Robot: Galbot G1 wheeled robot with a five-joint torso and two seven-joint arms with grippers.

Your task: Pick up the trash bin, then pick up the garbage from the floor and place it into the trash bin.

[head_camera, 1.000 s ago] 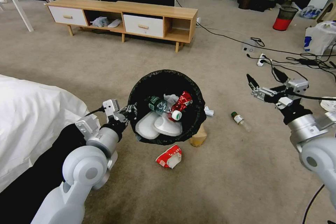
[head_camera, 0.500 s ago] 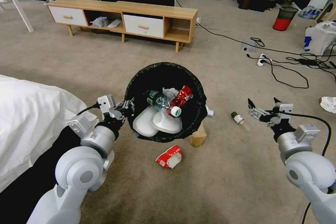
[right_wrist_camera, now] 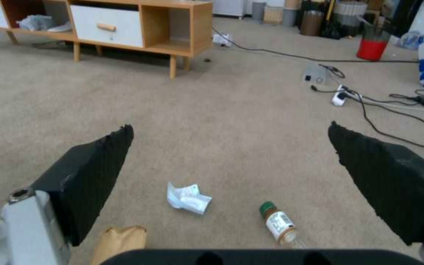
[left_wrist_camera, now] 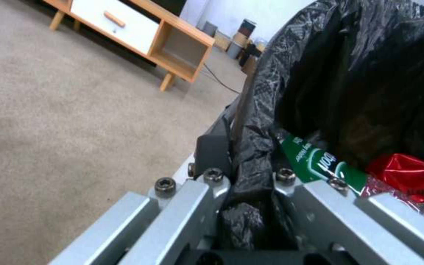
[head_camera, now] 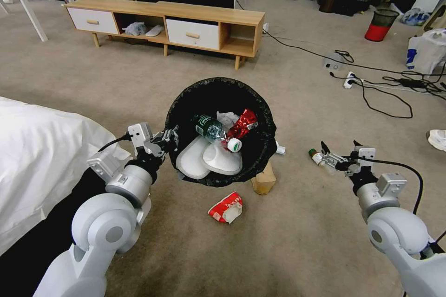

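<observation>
Two grippers at work: left gripper point(head_camera: 168, 139) has its fingers pinched on the liner-covered rim of the trash bin point(head_camera: 260, 148), held above the carpet; bin holds a green-labelled bottle point(head_camera: 207, 127), a red can point(head_camera: 243, 123) and white slippers point(head_camera: 211, 161); right gripper point(head_camera: 337, 154), fingers point(right_wrist_camera: 92, 173) spread wide, hovers well above the floor, still some way from the loose bottle point(right_wrist_camera: 279, 224); tissue point(right_wrist_camera: 188, 198), brown paper bag point(head_camera: 264, 180) and paper cup point(head_camera: 226, 207) lie nearby.
</observation>
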